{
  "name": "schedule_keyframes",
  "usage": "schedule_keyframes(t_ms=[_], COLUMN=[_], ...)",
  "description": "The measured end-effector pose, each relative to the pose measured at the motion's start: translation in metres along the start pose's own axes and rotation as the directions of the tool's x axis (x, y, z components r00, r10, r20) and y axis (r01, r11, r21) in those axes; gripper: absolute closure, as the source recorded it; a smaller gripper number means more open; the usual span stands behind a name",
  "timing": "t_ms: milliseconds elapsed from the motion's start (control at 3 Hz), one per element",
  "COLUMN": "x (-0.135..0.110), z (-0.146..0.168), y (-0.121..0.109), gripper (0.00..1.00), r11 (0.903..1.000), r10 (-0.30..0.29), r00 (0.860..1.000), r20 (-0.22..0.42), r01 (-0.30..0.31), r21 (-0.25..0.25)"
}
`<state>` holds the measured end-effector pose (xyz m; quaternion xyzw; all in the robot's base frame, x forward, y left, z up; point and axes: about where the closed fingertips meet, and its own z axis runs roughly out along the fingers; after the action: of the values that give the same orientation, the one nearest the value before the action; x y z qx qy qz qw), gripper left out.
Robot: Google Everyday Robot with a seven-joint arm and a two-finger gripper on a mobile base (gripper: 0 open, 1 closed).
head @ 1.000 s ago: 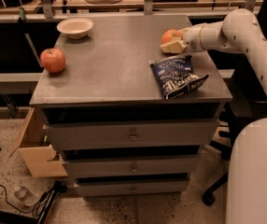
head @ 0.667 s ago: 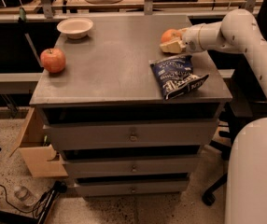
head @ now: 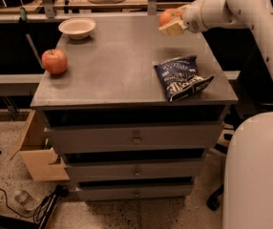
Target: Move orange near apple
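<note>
The orange (head: 167, 16) is held in my gripper (head: 172, 23) above the far right part of the grey cabinet top (head: 122, 61). The gripper's pale fingers (head: 173, 28) are shut around the orange, which is lifted off the surface. The red apple (head: 54, 61) with yellowish streaks sits at the left edge of the cabinet top, far from the gripper. My white arm reaches in from the upper right.
A dark blue chip bag (head: 180, 76) lies on the right front of the top. A white bowl (head: 77, 27) stands at the far left back. The cabinet has several drawers below. A cardboard box (head: 36, 151) sits on the floor at the left.
The gripper has lifted the orange up off the cabinet top and slightly toward the back. The apple, bowl and chip bag have not moved.
</note>
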<state>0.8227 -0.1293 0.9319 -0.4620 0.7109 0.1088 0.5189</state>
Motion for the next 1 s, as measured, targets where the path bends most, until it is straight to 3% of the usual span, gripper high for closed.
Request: schedule_keyframes(t_ms=[333, 667, 1000], x=[-0.049, -0.085, -0.105], z=[-0.021, -0.040, -0.037], y=[0.026, 0.071, 0.138], gripper=[1.00, 1.00, 1.00], r11=[0.9967, 0.9837, 0.9492], r10=[-0.071, -0.149, -0.197], r00=[0.997, 0.988, 0.979], r20=[-0.014, -0.043, -0.045], r01=[0.070, 0.144, 0.179], r21=[-0.042, -0.107, -0.259])
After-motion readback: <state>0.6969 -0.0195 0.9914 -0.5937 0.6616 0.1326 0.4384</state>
